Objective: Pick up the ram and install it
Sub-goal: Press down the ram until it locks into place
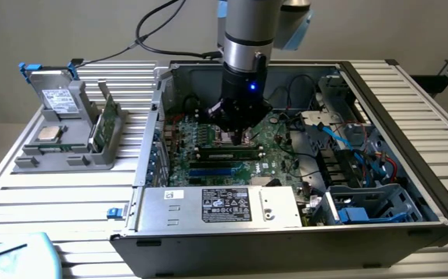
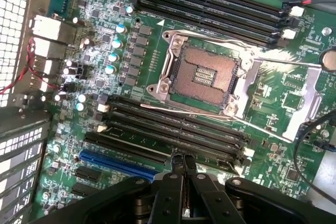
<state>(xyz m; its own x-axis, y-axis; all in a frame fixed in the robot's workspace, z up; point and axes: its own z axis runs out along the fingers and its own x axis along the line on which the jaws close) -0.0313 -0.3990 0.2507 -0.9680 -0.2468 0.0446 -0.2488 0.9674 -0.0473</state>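
The ram (image 1: 228,154), a long green stick with black chips, lies seated in one of the black memory slots (image 2: 173,124) on the motherboard inside the open computer case. My gripper (image 1: 235,138) reaches straight down into the case, its tips just behind the ram in the exterior view. In the wrist view the gripper (image 2: 184,160) is shut, its two fingers pressed together with nothing visible between them. The tips hover at the nearest slot row, beside the open CPU socket (image 2: 202,77). Whether the tips touch the ram I cannot tell.
The case walls (image 1: 158,116) surround the arm. A power supply box (image 1: 219,206) lies at the front, and drive cages with blue cables (image 1: 363,174) at the exterior view's right. Outside, a grey holder (image 1: 61,145) carries a drive, a chip and an upright green board (image 1: 106,119).
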